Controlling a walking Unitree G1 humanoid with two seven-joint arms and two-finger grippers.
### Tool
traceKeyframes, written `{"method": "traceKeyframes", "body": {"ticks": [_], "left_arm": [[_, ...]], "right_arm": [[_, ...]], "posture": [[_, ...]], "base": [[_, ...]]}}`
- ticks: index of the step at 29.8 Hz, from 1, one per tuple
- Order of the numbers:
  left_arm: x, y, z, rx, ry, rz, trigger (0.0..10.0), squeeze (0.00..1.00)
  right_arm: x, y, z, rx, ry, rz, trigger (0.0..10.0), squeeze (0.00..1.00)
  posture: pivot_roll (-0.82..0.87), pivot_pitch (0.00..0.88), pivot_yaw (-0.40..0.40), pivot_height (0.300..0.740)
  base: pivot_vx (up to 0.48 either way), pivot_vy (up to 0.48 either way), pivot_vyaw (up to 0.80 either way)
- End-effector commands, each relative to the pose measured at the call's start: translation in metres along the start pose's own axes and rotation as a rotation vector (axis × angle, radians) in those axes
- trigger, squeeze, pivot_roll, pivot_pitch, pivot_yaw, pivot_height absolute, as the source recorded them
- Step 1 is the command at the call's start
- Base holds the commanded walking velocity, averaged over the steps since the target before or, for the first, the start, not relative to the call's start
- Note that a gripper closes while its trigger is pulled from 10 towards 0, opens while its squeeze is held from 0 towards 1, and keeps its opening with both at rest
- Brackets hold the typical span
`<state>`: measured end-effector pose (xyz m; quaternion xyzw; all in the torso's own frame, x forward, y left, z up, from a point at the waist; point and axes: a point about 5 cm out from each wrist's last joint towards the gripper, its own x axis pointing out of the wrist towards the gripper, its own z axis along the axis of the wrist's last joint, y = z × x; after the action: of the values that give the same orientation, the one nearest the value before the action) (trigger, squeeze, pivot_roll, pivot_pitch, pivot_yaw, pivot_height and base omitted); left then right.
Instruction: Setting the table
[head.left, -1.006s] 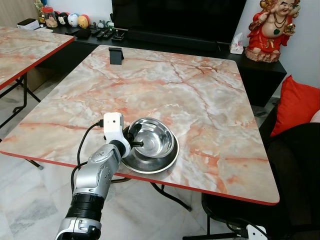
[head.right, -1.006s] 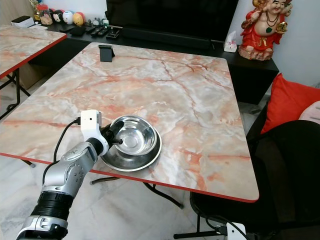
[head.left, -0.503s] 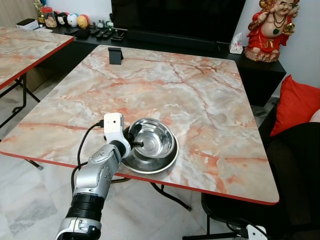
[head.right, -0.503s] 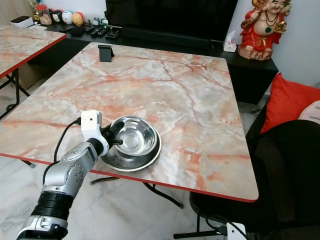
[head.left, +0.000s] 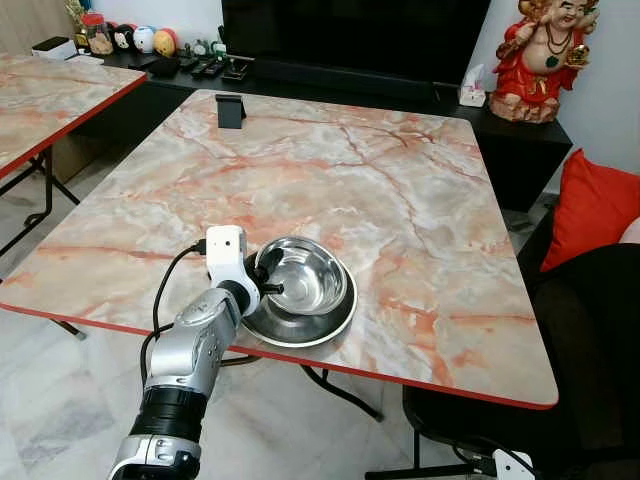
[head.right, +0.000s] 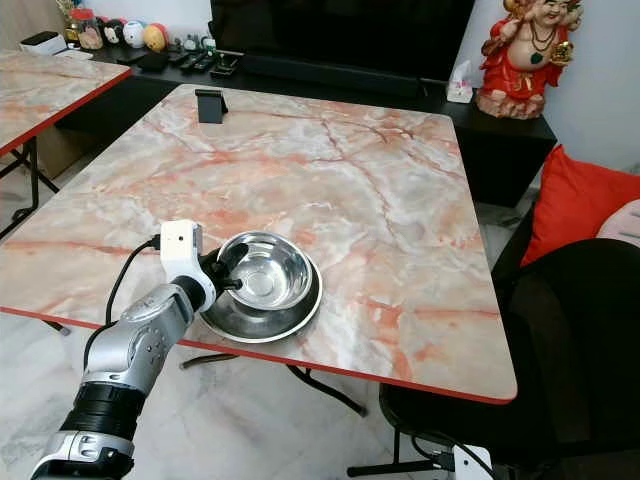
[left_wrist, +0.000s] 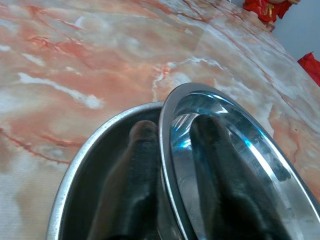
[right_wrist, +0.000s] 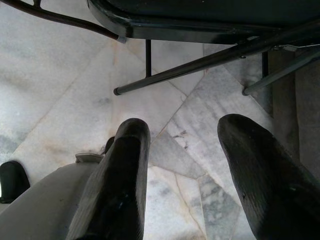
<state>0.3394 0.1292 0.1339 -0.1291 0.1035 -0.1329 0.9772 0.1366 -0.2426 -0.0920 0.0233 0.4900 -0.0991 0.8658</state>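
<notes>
A red figurine (head.left: 553, 50) and tissue box (head.left: 473, 88) sit beside a red cushion (head.left: 592, 205).

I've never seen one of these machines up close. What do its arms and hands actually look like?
The left arm is built of rounded silver segments with a ribbed black band lower down. A white boxy block sits at the wrist, and a thin black cable loops from it along the arm. The left gripper and right gripper each have two long, rounded black fingers, finely ridged along their sides.
</notes>
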Motion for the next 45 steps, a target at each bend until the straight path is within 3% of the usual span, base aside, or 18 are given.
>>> {"method": "traceKeyframes", "body": {"ticks": [1, 5, 7, 10, 11, 13, 14, 36, 38, 41, 45], "left_arm": [[0.003, -0.003, 0.004, 0.029, -0.001, -0.011, 10.0, 0.50], [0.003, -0.004, 0.005, 0.036, 0.000, -0.018, 10.0, 0.51], [0.003, -0.005, 0.005, 0.038, 0.001, -0.023, 10.0, 1.00], [0.003, -0.004, 0.004, 0.044, 0.004, -0.021, 10.0, 1.00], [0.003, -0.004, 0.004, 0.049, 0.005, -0.018, 10.0, 0.57], [0.003, -0.003, 0.005, 0.061, 0.003, -0.010, 10.0, 0.57], [0.003, -0.002, 0.005, 0.059, 0.003, -0.007, 10.0, 0.00], [0.000, 0.005, 0.004, 0.141, 0.016, 0.012, 10.0, 0.00], [0.000, 0.006, 0.006, 0.161, 0.002, 0.016, 10.0, 0.00], [-0.003, 0.002, 0.024, 0.255, -0.101, 0.015, 10.0, 0.00], [-0.006, -0.001, 0.035, 0.291, -0.160, 0.015, 10.0, 0.00]], "right_arm": [[0.000, -0.002, 0.001, 0.006, 0.000, -0.006, 10.0, 0.00], [0.000, -0.002, 0.001, 0.005, -0.001, -0.006, 10.0, 0.00], [0.000, -0.002, 0.001, 0.005, -0.001, -0.007, 10.0, 0.00], [0.000, -0.002, 0.001, 0.005, -0.001, -0.006, 10.0, 0.00], [0.000, -0.001, 0.001, 0.005, -0.001, -0.006, 10.0, 0.00], [0.000, -0.001, 0.001, 0.005, -0.001, -0.005, 10.0, 0.00], [0.000, -0.001, 0.001, 0.005, -0.001, -0.005, 10.0, 0.00], [0.000, -0.001, 0.001, 0.005, 0.002, 0.000, 10.0, 0.00], [0.000, -0.001, 0.001, 0.004, 0.002, 0.000, 10.0, 0.00], [0.000, -0.001, 0.001, 0.004, 0.002, -0.001, 10.0, 0.00], [0.000, -0.001, 0.001, 0.003, 0.002, 0.000, 10.0, 0.00]], "posture": [[0.11, 0.000, -0.072, 0.740], [0.11, 0.000, -0.072, 0.740], [0.11, 0.000, -0.073, 0.740], [0.11, 0.000, -0.073, 0.740], [0.11, 0.000, -0.073, 0.740], [0.11, 0.000, -0.073, 0.740], [0.11, 0.000, -0.073, 0.740], [0.11, 0.000, -0.071, 0.740], [0.11, 0.000, -0.072, 0.740], [0.12, 0.000, -0.072, 0.740], [0.12, 0.000, -0.074, 0.740]], "base": [[0.000, 0.000, 0.00], [0.000, 0.000, 0.00], [0.000, 0.000, 0.00], [0.000, 0.000, 0.00], [0.000, 0.000, 0.00], [0.000, 0.000, 0.00], [0.000, 0.000, 0.00], [0.000, 0.000, 0.00], [0.000, 0.000, 0.00], [0.000, 0.000, 0.00], [0.000, 0.000, 0.00]]}}
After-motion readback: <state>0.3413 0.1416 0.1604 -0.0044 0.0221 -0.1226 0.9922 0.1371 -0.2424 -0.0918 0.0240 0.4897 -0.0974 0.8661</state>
